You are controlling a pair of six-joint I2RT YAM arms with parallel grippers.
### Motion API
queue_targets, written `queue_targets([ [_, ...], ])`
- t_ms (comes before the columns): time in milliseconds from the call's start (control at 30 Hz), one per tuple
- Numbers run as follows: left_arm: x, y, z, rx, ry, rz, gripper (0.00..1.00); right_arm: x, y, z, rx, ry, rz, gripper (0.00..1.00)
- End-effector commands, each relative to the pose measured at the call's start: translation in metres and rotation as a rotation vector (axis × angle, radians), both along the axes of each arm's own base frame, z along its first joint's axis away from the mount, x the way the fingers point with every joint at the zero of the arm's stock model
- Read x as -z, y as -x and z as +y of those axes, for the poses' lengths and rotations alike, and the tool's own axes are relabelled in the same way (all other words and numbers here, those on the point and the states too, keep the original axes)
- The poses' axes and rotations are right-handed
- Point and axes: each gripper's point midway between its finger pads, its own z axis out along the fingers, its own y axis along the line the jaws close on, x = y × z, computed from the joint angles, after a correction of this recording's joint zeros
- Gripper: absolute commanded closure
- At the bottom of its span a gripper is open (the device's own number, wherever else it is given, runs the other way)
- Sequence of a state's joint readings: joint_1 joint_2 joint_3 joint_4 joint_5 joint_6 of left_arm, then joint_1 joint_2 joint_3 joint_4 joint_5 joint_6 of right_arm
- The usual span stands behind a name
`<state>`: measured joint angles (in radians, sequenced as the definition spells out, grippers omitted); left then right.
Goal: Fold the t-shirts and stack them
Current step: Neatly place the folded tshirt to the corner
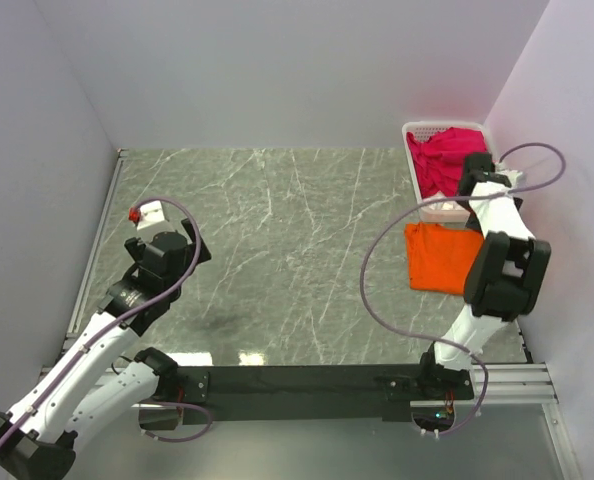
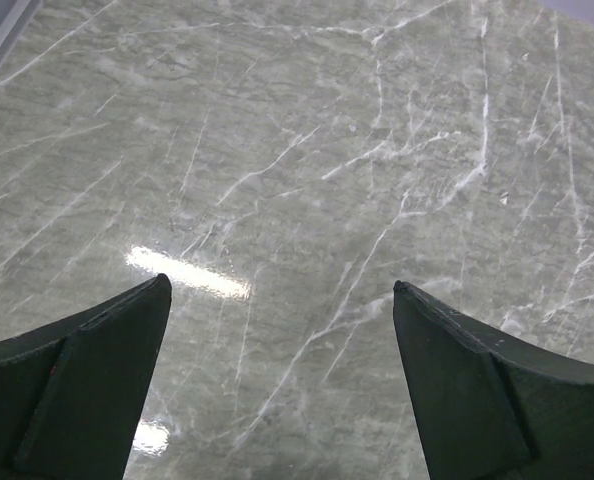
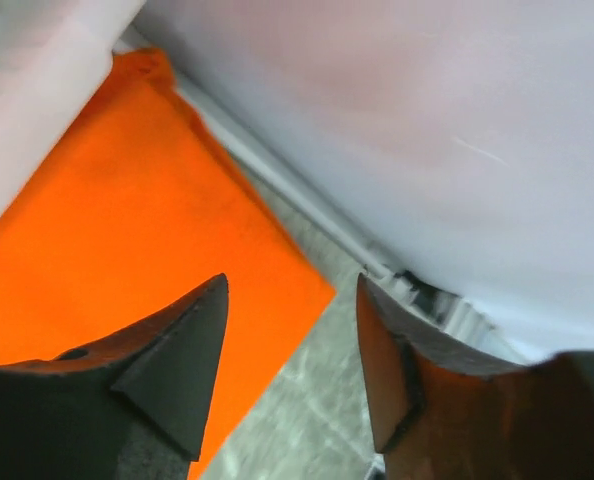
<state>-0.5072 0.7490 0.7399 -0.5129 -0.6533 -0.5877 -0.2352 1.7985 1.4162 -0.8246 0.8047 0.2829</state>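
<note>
near edge, left: my left gripper (image 2: pixel 282 290) hangs over the bare marble table (image 1: pixel 277 220), fingers spread wide with nothing between them. it is well apart from all the cloth.

near edge, right: my right gripper (image 3: pixel 292 280) is tilted over the orange t-shirt (image 3: pixel 127 200), jaws parted and empty. the cloth sits under and to the side of its fingertips, not pinched.

mid right: in the top view the orange t-shirt (image 1: pixel 437 260) lies flat as a folded, near-square pad. its far edge sits just beside the white basket (image 1: pixel 442 125), and its right part is hidden by my arm.

far right: the magenta t-shirts (image 1: pixel 442 160) are heaped and crumpled in the basket against the corner walls. they lie just beyond the right gripper, away from me.

judgement: the next reach goes forward into the basket, and the right arm is plainly the nearer one. the loose heap offers no clear long axis, so i would take a raised fold.
</note>
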Motion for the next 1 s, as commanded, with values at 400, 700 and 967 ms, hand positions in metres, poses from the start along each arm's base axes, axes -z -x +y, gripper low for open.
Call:
queue_targets([
  [400,-0.101,0.053,0.033,-0.041,0.156,-0.232,0.01,-0.199,0.093,0.117,-0.303,-0.217,-1.0,0.09],
  [700,-0.177,0.133,0.076,-0.026,0.31,-0.52,0.0,-0.256,0.185,0.147,-0.603,-0.131,-1.365,0.09],
  [967,-0.174,0.155,0.096,-0.061,0.315,-0.578,0.01,-0.246,0.218,0.15,-0.69,-0.094,-1.492,0.08],
])
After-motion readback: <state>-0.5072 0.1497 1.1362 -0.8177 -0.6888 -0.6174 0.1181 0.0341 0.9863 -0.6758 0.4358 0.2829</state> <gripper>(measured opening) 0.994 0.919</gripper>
